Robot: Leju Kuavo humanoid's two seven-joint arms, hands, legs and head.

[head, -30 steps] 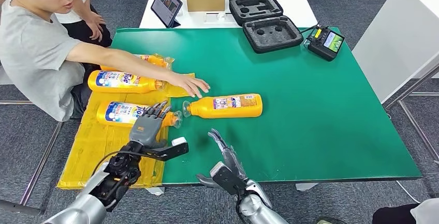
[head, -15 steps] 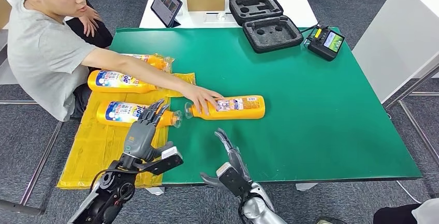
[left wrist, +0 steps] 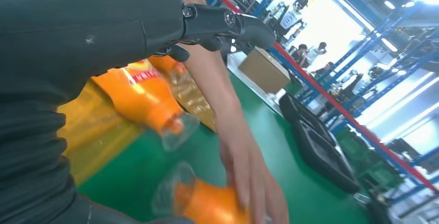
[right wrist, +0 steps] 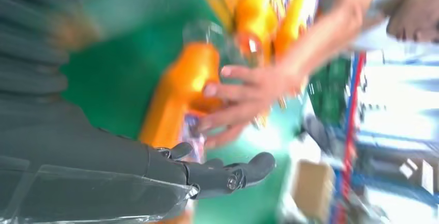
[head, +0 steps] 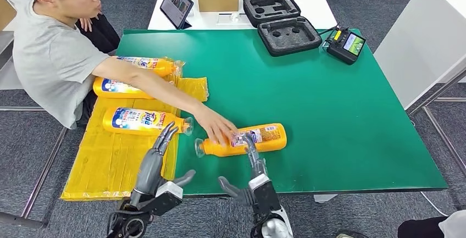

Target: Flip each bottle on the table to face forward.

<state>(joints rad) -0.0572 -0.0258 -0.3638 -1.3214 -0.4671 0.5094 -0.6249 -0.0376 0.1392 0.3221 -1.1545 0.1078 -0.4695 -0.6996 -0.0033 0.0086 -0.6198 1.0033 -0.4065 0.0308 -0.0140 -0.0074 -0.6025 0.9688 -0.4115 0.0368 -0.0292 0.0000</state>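
Head view shows my right hand (head: pixel 254 167) and left hand (head: pixel 159 164) both empty with fingers spread at the near edge of the green worktop (head: pixel 340 111). A person's hand (head: pixel 220 129) rests on the orange bottle (head: pixel 244 139) lying just ahead of my right hand, its fine-print label up (so I judge it not yet flipped). Three more bottles (head: pixel 144 120) lie on the yellow sheet (head: pixel 104 161) to my left, brand labels up; those look done, this one remains.
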